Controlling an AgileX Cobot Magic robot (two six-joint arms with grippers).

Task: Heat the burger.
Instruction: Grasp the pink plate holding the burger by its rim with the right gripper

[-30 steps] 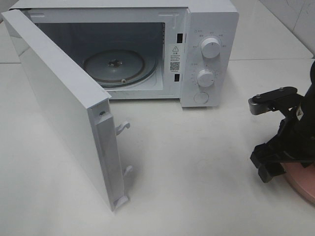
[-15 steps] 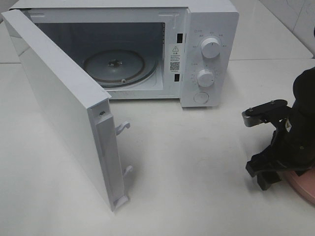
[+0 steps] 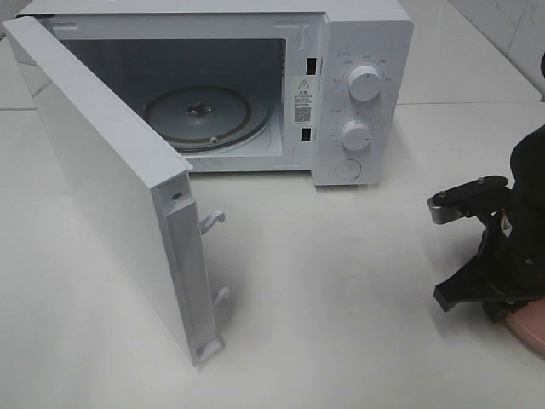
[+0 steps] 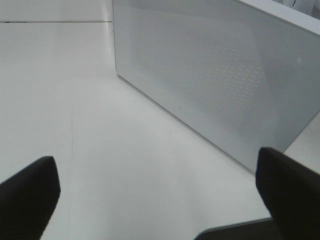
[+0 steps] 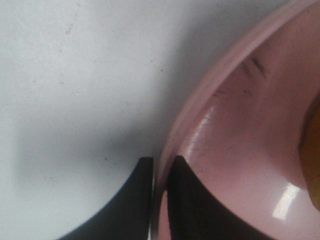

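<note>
The burger shows only as an orange-brown sliver [image 5: 314, 150] at the edge of the right wrist view; it is out of sight in the exterior view. It rests on a round pink plate [image 5: 240, 150], whose edge shows at the table's front right [image 3: 530, 329]. My right gripper [image 5: 159, 161] is shut on the plate's rim, one finger outside and one inside; in the exterior view it [image 3: 487, 300] stands low at the plate's left edge. My left gripper [image 4: 160, 195] is open and empty, facing the microwave door's outer face [image 4: 215, 85].
A white microwave [image 3: 362, 51] stands at the back with its door [image 3: 111, 179] swung wide open toward the front left. The glass turntable [image 3: 200, 115] inside is bare. White tabletop [image 3: 341, 281] lies between the microwave and the plate.
My right gripper has dropped lower and settled at the pink plate's rim. The microwave and its door have not moved.
</note>
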